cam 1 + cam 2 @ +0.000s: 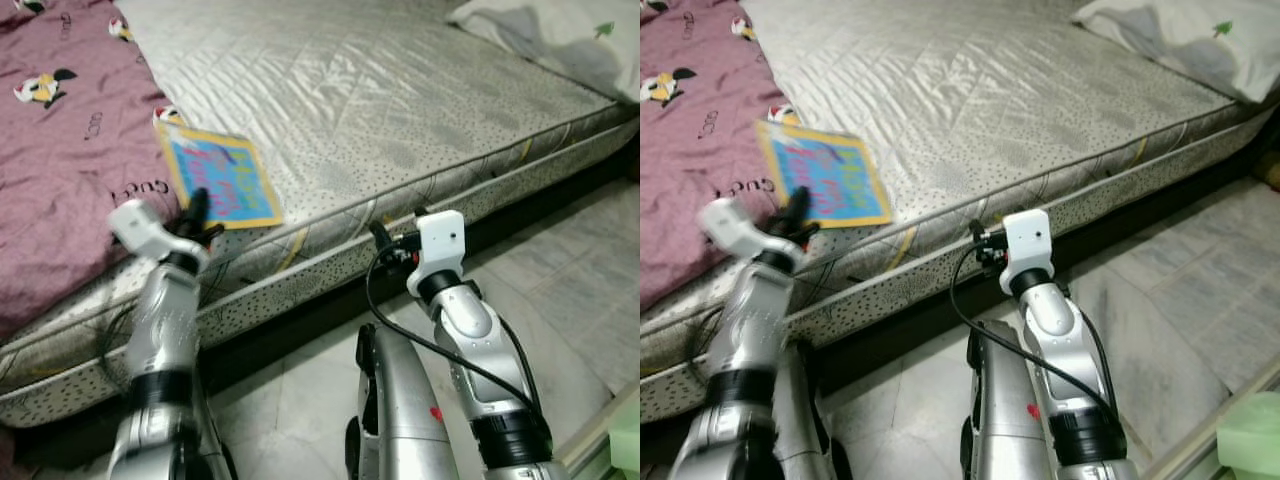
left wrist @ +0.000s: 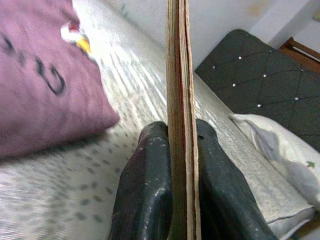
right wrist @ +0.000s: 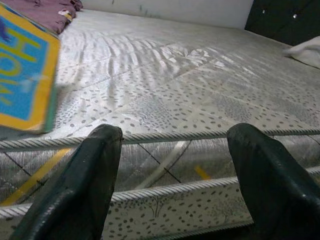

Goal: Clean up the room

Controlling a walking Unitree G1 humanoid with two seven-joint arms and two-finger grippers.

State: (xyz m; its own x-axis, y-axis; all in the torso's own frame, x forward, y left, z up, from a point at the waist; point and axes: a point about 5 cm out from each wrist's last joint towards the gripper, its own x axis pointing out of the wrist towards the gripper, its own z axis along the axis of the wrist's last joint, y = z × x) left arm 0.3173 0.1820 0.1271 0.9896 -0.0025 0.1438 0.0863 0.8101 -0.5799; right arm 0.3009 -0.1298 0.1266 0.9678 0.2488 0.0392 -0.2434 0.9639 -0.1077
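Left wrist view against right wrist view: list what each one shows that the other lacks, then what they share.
The left wrist view alone shows the book edge-on, clamped between the left gripper fingers, plus the dark quilted headboard and the purple blanket close up.

The right wrist view alone shows the right gripper open, level with the mattress side and its corded edge, and the book's blue and yellow cover face-on.

Both show the quilted grey mattress top, the book and a white pillow.

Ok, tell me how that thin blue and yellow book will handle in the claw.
The thin blue and yellow book, pinched edge-on by the left claw, probably feels light. Held at one edge, it may sag or pivot. Its glossy-looking cover could slip.
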